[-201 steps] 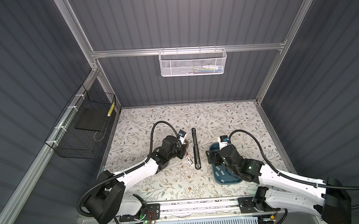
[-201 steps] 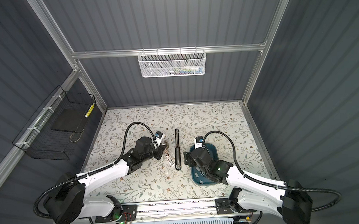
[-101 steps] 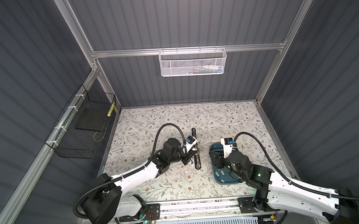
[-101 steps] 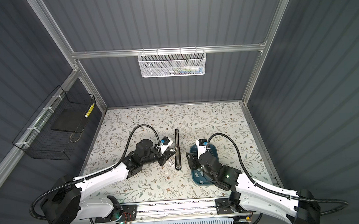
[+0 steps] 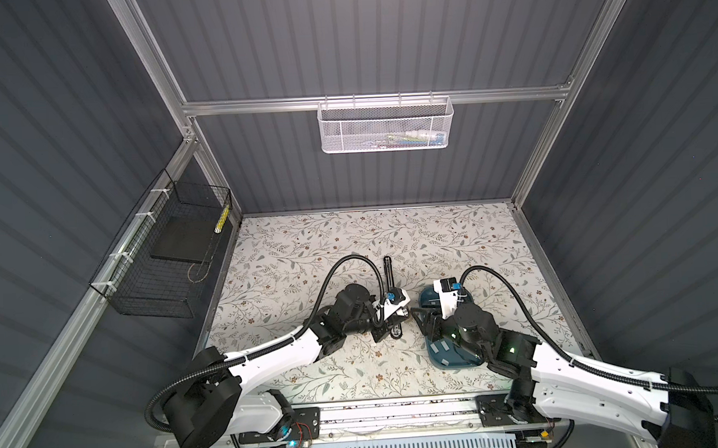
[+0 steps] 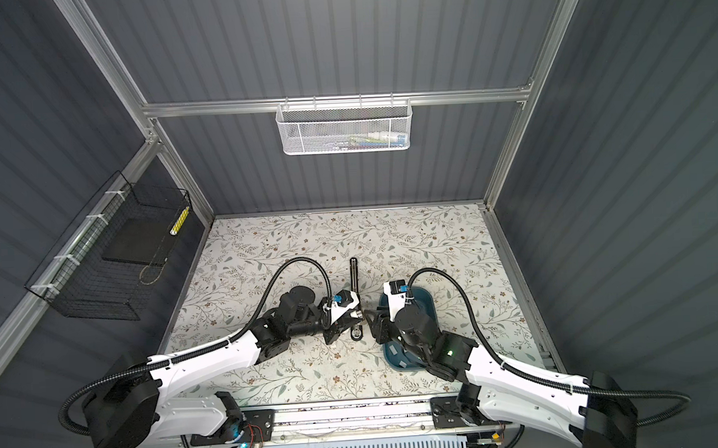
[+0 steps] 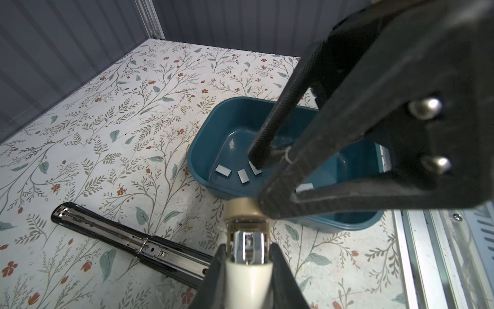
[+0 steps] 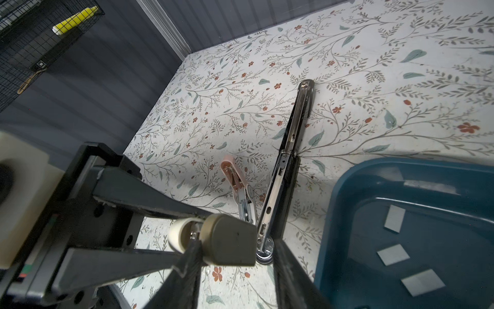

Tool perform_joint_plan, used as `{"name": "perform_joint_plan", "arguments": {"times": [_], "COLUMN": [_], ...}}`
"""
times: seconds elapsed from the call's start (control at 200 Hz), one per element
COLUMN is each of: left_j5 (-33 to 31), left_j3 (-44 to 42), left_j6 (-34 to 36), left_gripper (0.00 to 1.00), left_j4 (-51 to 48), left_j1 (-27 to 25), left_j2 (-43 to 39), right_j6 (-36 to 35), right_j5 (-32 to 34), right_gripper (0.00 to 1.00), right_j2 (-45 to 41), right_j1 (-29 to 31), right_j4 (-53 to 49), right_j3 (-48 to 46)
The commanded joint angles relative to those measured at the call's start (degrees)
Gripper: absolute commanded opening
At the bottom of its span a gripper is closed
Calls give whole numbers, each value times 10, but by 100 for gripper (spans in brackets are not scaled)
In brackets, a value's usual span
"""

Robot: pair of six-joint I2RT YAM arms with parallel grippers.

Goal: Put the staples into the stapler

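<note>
My left pincer (image 7: 247,250) tight on the small stapler (image 7: 248,273), right pincer (image 8: 236,248) half closed round its tan end, can't tell if gripping, staples (image 7: 223,171) in the blue tray (image 7: 203,139), near right on the counter (image 7: 107,133)

- Long stapler (image 5: 388,273) lies mid-table on the table (image 5: 308,244), along the 12–6 line.
- Tray (image 5: 450,361) sits just beside it at 4 o'clock; staples (image 7: 223,171) lie apart inside.
- Loose small stapler (image 8: 235,182) lies just beside the long stapler at 8 o'clock.
- Held small stapler (image 7: 248,273) sits in the left gripper (image 7: 247,247) at the long stapler's 6 o'clock end, between the fingers of the right gripper (image 8: 235,242).
- Mesh basket (image 5: 365,129) hangs at 12 o'clock, wire basket (image 5: 152,284) at 9.
</note>
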Motion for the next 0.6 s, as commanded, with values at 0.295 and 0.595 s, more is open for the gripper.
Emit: {"name": "perform_joint_plan", "arguments": {"times": [0.295, 0.595], "left_j5": [10, -3], "left_j3": [20, 17], "left_j6": [14, 9], "left_gripper": [0, 0], "left_j4": [-13, -12], "left_j1": [-3, -5], "left_j2": [3, -7], "right_j6": [-1, 8], "right_j5": [3, 22], "right_gripper": [45, 37], "right_j2": [48, 51], "right_j1": [3, 3], "right_j4": [18, 15], "right_j3": [25, 24]}}
